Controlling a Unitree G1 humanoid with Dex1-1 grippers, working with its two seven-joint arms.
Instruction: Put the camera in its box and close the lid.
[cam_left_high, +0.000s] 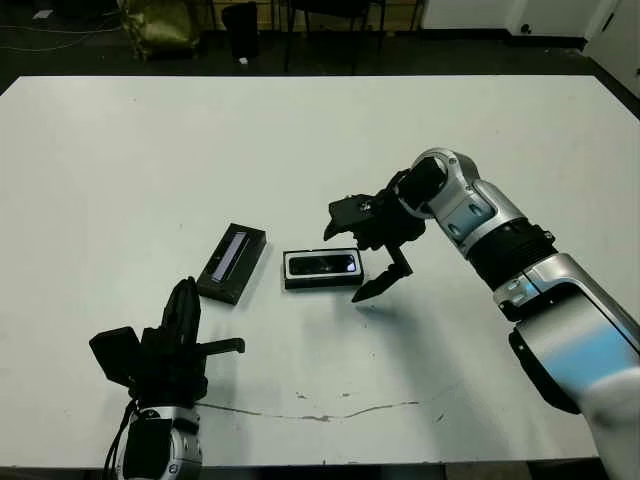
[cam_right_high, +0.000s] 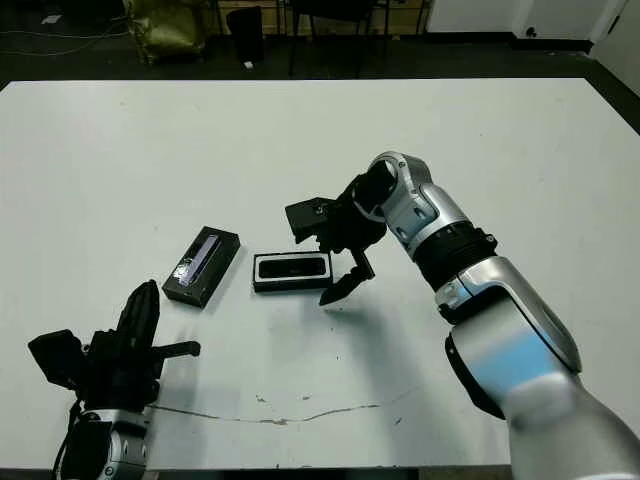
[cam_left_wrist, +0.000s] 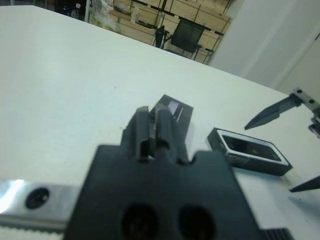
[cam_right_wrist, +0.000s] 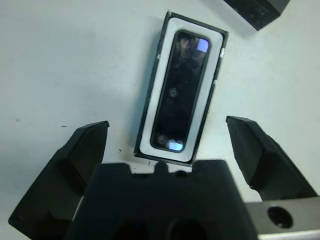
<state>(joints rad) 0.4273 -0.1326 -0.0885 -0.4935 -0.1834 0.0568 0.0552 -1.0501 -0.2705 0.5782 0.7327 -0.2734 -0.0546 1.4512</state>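
The camera lies face up inside the box, a shallow black tray with white lining, near the middle of the table. The lid, black with a pale strip on top, lies flat just left of the box and apart from it. My right gripper hovers open over the box's right end, one finger on each side of it, holding nothing. At the front left, my left gripper is shut and empty, a short way in front of the lid.
The white table stretches wide behind and to both sides. A thin dark scratch line runs near the front edge. Chairs and a yellow bag stand on the dark floor beyond the far edge.
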